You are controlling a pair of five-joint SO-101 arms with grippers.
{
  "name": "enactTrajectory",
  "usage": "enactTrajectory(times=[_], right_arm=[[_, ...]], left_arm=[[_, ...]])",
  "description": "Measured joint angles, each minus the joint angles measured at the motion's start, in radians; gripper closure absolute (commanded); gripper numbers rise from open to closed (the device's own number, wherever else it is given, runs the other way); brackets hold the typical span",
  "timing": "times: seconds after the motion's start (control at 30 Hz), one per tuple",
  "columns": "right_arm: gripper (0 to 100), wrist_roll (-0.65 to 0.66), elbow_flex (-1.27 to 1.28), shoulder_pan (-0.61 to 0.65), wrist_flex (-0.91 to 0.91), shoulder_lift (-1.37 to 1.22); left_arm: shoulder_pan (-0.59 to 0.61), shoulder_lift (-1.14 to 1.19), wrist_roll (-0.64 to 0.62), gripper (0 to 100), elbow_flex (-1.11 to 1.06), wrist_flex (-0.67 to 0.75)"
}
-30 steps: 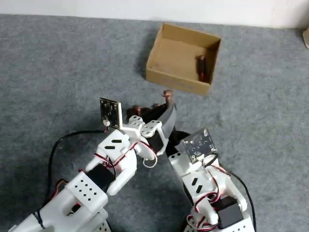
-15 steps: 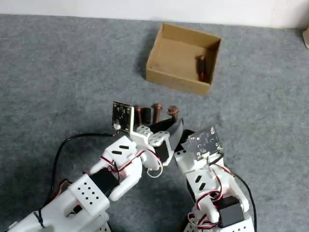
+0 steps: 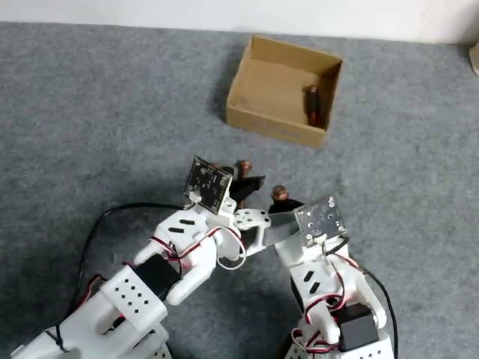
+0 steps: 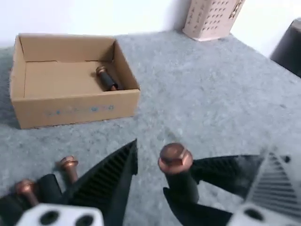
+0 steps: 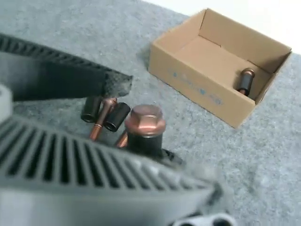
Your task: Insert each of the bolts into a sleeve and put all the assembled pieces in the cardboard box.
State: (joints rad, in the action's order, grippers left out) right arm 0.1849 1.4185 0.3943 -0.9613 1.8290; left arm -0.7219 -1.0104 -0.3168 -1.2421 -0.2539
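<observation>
One copper-headed bolt point(image 5: 146, 118) in black sleeve point(image 5: 143, 142).

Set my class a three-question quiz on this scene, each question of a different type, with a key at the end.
1. True or false: the box is empty.
2. The right gripper holds: A nothing; B a bolt in a sleeve; C a bare nut.
3. Fill in: the held bolt's head points ___.

Key
1. False: one assembled piece lies in it.
2. B.
3. Up.
</observation>
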Motion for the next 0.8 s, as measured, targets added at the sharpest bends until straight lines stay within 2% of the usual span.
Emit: enactTrajectory(times=[0.37, 0.5, 0.6, 0.73, 0.8], right_arm=[[99.4, 0.000, 0.008, -0.002, 0.002, 0.003], [99.4, 0.000, 0.008, -0.003, 0.005, 0.003], [99.4, 0.000, 0.008, -0.006, 0.005, 0.003], [99.4, 0.000, 0.008, -0.021, 0.005, 0.003], [99.4, 0.000, 0.008, -0.038, 0.006, 0.003]], left_arm=[[0.063, 0.002, 0.005, 60, 0.018, -0.025], [0.094, 0.002, -0.064, 60, 0.052, -0.025], [0.161, -0.012, -0.095, 67, 0.107, -0.075], [0.244, -0.106, -0.101, 77, 0.181, -0.239], [0.270, -0.163, -0.066, 82, 0.196, -0.315]])
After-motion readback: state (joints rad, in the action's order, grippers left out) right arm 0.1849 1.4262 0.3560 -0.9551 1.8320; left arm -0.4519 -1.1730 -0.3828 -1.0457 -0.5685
